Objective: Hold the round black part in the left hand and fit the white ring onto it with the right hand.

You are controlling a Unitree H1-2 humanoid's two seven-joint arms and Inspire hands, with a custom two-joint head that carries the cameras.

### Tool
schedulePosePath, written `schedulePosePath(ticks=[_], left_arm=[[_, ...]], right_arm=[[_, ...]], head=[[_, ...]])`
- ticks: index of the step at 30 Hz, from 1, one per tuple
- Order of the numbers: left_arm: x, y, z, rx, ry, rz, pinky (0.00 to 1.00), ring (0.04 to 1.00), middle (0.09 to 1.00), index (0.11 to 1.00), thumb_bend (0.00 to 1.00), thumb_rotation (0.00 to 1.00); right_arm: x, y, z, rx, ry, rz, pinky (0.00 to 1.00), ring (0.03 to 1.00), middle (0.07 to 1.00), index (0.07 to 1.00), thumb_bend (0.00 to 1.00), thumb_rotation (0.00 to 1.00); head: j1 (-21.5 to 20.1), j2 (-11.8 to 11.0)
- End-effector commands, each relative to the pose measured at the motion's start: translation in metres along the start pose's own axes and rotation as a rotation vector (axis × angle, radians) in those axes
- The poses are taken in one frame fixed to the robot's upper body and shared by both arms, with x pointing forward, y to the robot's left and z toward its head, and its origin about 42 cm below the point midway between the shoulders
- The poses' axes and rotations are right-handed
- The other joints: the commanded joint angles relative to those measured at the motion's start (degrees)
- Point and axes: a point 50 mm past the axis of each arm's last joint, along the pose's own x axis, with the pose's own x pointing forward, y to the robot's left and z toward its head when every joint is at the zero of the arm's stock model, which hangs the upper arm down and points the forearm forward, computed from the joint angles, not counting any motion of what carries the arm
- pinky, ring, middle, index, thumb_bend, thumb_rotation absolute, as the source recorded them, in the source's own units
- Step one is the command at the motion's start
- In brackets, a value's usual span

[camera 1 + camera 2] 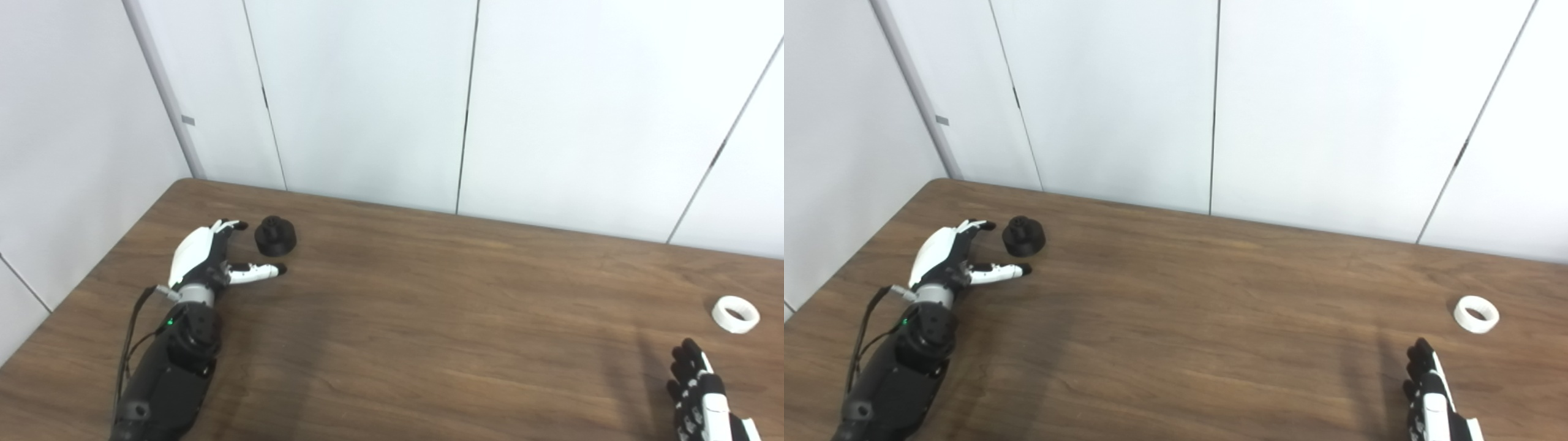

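Note:
The round black part [275, 235] stands on the brown table [429, 306] at the far left. My left hand [208, 257] lies just left of it, open, fingers and thumb spread on either side of the part without touching it. The white ring [735, 314] lies flat at the far right of the table. My right hand [698, 392] is low at the bottom right, a little in front and left of the ring, fingers apart and holding nothing. Both also show in the right eye view: the part [1024, 236] and the ring [1476, 314].
White wall panels [367, 92] run along the table's far edge and left side. The left forearm [165, 373] with its cable lies over the table's front left.

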Motion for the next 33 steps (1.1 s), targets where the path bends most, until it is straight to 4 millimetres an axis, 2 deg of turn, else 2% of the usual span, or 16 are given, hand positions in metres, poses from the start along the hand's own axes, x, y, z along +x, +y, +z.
schedulePosePath(ticks=[1, 7, 19, 33], left_arm=[[0.017, 0.023, 0.022, -0.009, -0.056, 0.071, 1.0, 1.0, 0.977, 0.864, 1.0, 0.39], [0.033, 0.016, 0.028, -0.023, -0.041, 0.06, 1.0, 1.0, 0.978, 0.852, 1.0, 0.39], [0.053, 0.004, 0.021, -0.014, -0.021, 0.057, 1.0, 1.0, 0.962, 0.827, 1.0, 0.37], [0.053, 0.001, 0.016, -0.022, -0.011, 0.054, 1.0, 1.0, 0.94, 0.809, 1.0, 0.31]], right_arm=[[-0.015, -0.002, 0.0, -0.01, 0.002, 0.002, 1.0, 1.0, 0.982, 0.987, 0.41, 1.0], [-0.016, -0.002, 0.001, -0.021, 0.007, 0.003, 1.0, 1.0, 0.985, 0.987, 0.41, 1.0], [-0.018, -0.001, 0.002, -0.022, 0.004, 0.0, 1.0, 1.0, 0.982, 0.984, 0.4, 1.0], [-0.018, -0.001, 0.005, -0.016, 0.0, 0.002, 1.0, 1.0, 0.988, 0.99, 0.37, 1.0]], head=[[0.1, 0.1], [-0.1, 0.0], [-0.4, -0.1], [-0.5, 0.2]])
